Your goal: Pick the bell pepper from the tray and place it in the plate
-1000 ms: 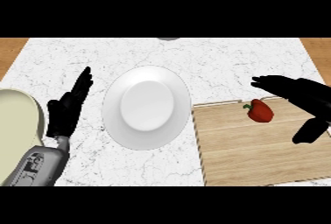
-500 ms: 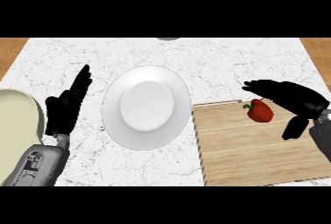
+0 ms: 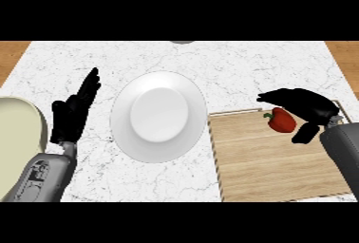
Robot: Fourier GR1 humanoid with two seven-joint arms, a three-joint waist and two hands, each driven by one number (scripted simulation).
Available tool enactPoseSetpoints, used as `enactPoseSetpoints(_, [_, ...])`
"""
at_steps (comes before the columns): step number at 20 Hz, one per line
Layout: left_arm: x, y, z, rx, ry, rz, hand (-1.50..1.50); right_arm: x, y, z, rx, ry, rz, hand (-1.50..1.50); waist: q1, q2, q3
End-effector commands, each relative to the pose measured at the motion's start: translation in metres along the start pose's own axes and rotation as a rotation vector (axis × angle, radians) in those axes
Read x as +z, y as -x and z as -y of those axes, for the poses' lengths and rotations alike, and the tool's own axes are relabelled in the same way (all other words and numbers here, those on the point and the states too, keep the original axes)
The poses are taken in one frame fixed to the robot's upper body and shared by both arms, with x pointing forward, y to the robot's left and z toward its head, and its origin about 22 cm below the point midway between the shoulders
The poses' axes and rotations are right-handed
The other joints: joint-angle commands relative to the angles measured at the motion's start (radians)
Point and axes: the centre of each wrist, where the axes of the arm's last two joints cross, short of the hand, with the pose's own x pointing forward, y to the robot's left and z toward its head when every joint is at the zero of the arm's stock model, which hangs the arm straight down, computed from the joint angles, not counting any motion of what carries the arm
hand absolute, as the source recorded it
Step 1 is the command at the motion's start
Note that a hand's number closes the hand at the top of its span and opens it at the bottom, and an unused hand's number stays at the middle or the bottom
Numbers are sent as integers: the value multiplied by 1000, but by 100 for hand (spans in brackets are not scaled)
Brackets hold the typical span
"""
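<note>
Fingers (image 3: 280, 96) arch over bell pepper (image 3: 282, 120) on tray (image 3: 273, 166); plate (image 3: 159, 116) bare.

The left hand (image 3: 73, 111) shows at the left side. It is open and flat, with its fingers straight and pointing up and away. Its grey arm comes in from the bottom left corner. The right hand (image 3: 305, 107) shows at the right side. Its fingers bend over in a curve and its thumb hangs down. Its grey arm comes in from the right edge.
</note>
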Motion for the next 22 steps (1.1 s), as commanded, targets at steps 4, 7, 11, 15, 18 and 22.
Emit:
enactPoseSetpoints(4, [-11,-2,-3,-7,-3,5,0,-12,9,-28,28,98,43,150,1,1,0])
enactPoseSetpoints(7, [10,-3,-1,0,5,2,0,-29,7,-18,25,125,30,150,7,1,1])
enactPoseSetpoints(11, [13,-14,-2,-6,4,-5,0,-8,18,-25,24,163,65,150,1,-1,0])
enactPoseSetpoints(15, [8,10,-17,1,-26,-23,0,-17,-7,-52,-134,241,-189,150,-33,-8,-2])
enactPoseSetpoints(18, [15,17,-23,5,-72,-49,0,5,6,-93,-264,213,-534,150,-92,-21,-5])
enactPoseSetpoints(22, [22,24,-28,2,-97,-75,0,2,-26,-93,-305,431,-683,150,-109,-39,-7])
